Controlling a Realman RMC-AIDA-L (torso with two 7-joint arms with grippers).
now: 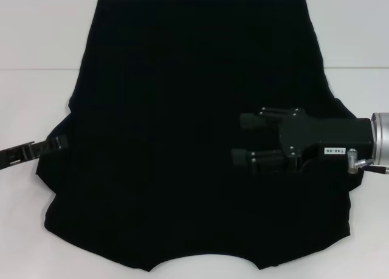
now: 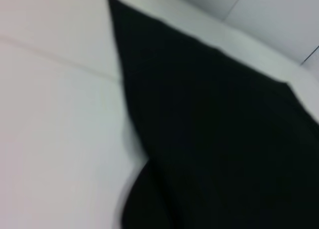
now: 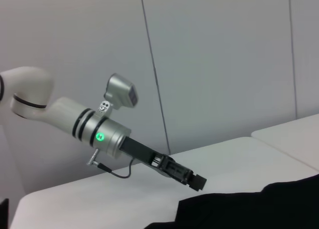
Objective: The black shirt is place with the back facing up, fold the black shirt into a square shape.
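The black shirt (image 1: 182, 139) lies flat on the white table (image 1: 36, 42) and fills most of the head view, plain side up. The right gripper (image 1: 238, 138) reaches in from the right edge, over the shirt's right middle, with its fingers (image 1: 255, 120) spread apart. The left gripper (image 1: 58, 143) sits at the left edge of the view, right at the shirt's left side. It is open, not pinching.

Bright even light, faint shadows, left wrist view blurred, others sharp
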